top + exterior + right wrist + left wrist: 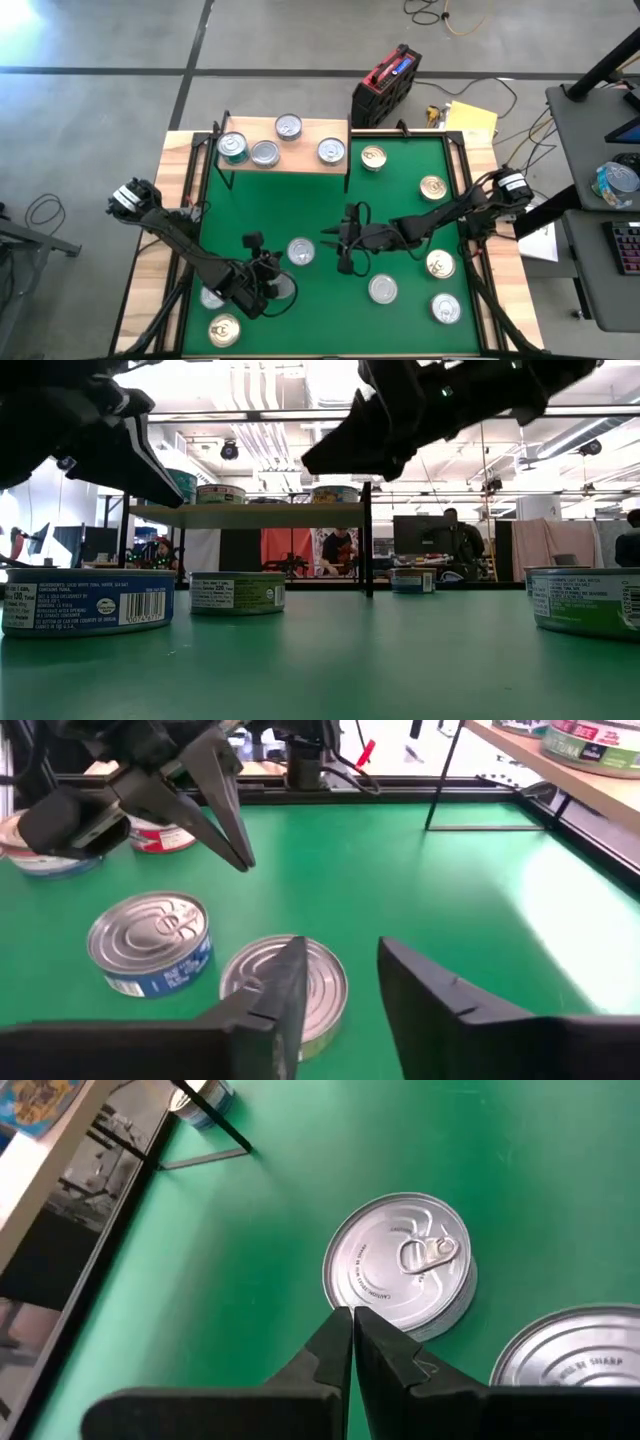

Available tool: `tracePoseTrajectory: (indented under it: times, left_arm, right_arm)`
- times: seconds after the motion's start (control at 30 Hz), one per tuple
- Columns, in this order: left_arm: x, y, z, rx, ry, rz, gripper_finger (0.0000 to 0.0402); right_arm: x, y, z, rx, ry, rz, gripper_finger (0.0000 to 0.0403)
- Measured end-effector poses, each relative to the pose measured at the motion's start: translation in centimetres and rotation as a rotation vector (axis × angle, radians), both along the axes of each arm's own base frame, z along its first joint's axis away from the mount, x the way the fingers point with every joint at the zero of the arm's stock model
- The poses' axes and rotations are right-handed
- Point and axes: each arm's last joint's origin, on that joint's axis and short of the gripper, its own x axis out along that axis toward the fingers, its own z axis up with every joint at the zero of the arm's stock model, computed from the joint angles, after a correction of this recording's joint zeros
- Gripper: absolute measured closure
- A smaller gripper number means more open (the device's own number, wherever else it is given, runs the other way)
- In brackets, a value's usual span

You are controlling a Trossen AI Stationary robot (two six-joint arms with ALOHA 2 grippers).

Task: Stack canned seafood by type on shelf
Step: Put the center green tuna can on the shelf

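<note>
Room: grey concrete floor with dark seams; in the low view an open hall under bright ceiling lights, with people standing and sitting far back. A grey desk stands to the right of the table.

Table: pale wood, showing at the left edge beside the mat.

Mat: green, covering most of the table.

Case: black and red, on the floor just beyond the far edge.

Shelf: light-wood board on thin black legs, at the mat's far left. Four tins stand on it.

Loose tins: spread over the mat, gold-topped ones along the right and at the near left, silver-topped ones near the middle.

Left gripper: near left of the mat, fingers pressed together, holding nothing, tips just beside a silver-topped tin.

Right gripper: mid-mat, fingers a little apart, empty, just to the right of the same silver tin.
</note>
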Motion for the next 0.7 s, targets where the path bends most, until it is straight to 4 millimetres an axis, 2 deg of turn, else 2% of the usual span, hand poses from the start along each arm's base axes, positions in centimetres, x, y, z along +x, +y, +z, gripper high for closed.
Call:
tracePoseTrajectory:
  times: [0.27, 0.57, 0.7]
  left_arm:
    - [-0.3, 1.5, 0.2, 0.016, 0.014, 0.013, 0.0401]
    - [-0.5, 3.6, -0.7, 0.033, 0.046, 0.019, 0.0402]
    - [-0.3, 4.0, -1.3, 0.008, 0.042, 0.006, 0.0402]
  right_arm:
    - [-0.5, -1.2, -0.9, -0.007, -0.009, -0.022, 0.0386]
    - [0.3, -2.5, -1.1, -0.01, -0.052, 0.056, 0.039]
    - [1.4, -2.7, -2.9, -0.023, -0.054, 0.124, 0.039]
